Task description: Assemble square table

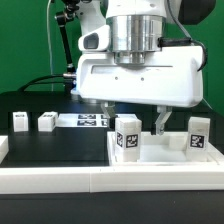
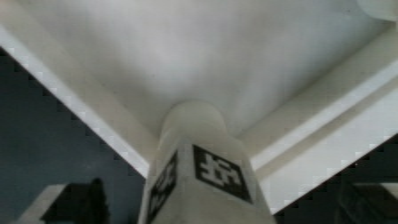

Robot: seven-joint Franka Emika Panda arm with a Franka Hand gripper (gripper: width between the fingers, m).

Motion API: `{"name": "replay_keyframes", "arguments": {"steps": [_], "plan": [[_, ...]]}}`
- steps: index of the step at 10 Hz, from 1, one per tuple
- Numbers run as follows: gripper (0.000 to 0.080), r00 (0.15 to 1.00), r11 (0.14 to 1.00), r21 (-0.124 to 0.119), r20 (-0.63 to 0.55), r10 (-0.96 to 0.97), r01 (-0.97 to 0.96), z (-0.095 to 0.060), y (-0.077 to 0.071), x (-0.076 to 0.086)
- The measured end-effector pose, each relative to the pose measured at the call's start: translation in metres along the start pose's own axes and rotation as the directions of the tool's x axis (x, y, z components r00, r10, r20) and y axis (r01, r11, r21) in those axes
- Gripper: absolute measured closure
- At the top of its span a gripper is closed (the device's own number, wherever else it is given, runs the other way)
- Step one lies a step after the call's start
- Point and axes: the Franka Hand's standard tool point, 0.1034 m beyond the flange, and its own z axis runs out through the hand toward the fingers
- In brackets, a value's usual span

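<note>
A smooth matte green backdrop wall is being seen behind the workspace, at both sides of the exterior view. A flat matte black table surface is being lit softly and evenly. A dark slender upright stand is being outlined against the green. A long low white border wall is being shown along the table's near edge.

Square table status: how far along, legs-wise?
Done: one leg stands upright on the tabletop; whether it is seated is unclear. A second leg stands at the tabletop's edge, on the exterior view's right. In hand: nothing; the gripper is open astride the first leg. Left: third leg and fourth leg sit loose on the table near the marker board.
</note>
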Motion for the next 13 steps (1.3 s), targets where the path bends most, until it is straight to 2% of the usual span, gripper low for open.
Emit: {"name": "replay_keyframes", "arguments": {"steps": [4, 7, 9, 12, 13], "plan": [[0.0151, 0.967, 0.967, -0.001, 0.0, -0.255, 0.255, 0.0, 0.0012, 0.0009], [0.0151, 0.881, 0.881, -0.008, 0.0, -0.472, 0.472, 0.0, 0.0045, 0.0034], [0.0151, 0.842, 0.842, -0.009, 0.001, -0.539, 0.539, 0.0, 0.0059, 0.0043], [0.0151, 0.745, 0.745, -0.018, 0.005, -0.667, 0.667, 0.0, 0.0063, 0.0047], [0.0151, 0.683, 0.682, -0.026, 0.01, -0.731, 0.731, 0.0, 0.0073, 0.0054]]}}
